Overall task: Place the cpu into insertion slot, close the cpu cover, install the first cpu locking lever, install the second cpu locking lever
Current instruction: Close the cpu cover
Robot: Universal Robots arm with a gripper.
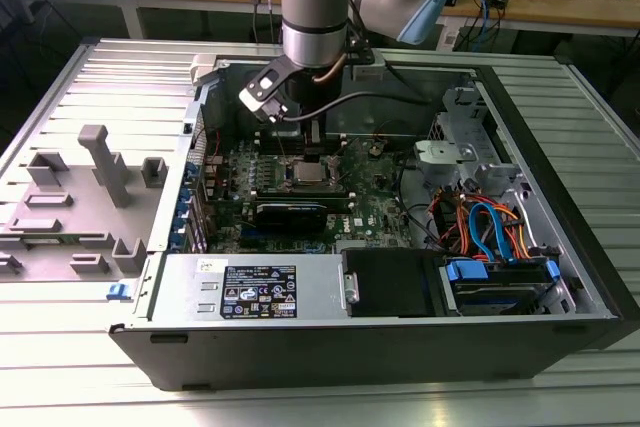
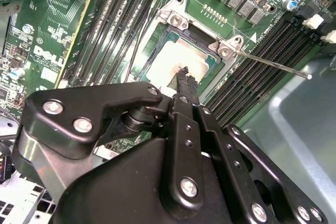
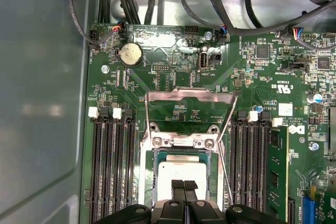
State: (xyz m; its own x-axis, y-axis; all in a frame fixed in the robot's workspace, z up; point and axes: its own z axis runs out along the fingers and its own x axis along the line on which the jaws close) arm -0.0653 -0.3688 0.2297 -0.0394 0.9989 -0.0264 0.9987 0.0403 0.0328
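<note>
Flanking cpu (image 3: 181,170) and pincer (image 3: 184,185) stand memory slots (image 3: 113,161).

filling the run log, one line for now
dull silver square cpu in silver-rimmed square socket | thin silver frame cover open | black gripper shut, over cpu

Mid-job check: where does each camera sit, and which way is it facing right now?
Exterior view: off the arm, above the open case, looking down into it; shows the arm and gripper.
First wrist view: on the wrist, looking squarely down on the motherboard; the gripper shows over the cpu.
Second wrist view: on the wrist, looking slantwise past the gripper's black linkage at the cpu.
Shared: both wrist views show the gripper over the cpu in the slot.
</note>
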